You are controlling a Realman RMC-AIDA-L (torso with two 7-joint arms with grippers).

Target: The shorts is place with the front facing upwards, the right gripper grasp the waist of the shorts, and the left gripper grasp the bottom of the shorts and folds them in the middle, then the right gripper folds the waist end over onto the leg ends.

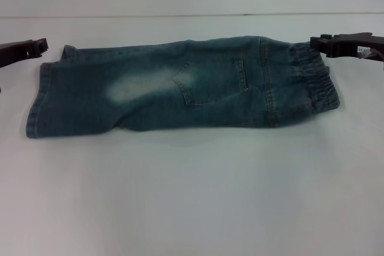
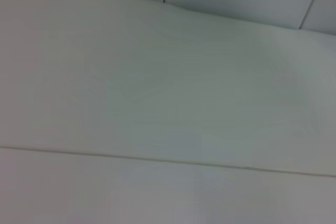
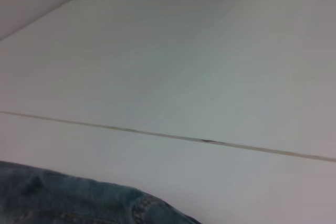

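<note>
1. Where shorts (image 1: 180,85) lie folded lengthwise on white bench (image 1: 192,196): waist (image 1: 315,82) rightward, leg ends (image 1: 42,97) leftward.
2. Left claw (image 1: 41,46) beside hems, right claw (image 1: 318,43) at waistband; grip state unclear for both.

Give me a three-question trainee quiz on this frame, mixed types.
1. True or false: the denim shorts are already folded lengthwise.
2. Which pincer is beside the elastic waistband? A) left pincer B) right pincer
3. Fill in: the leg hems lie toward the robot's ____ side.

Key: 1 true, they lie as one narrow strip on the white table. 2 B. 3 left.
</note>
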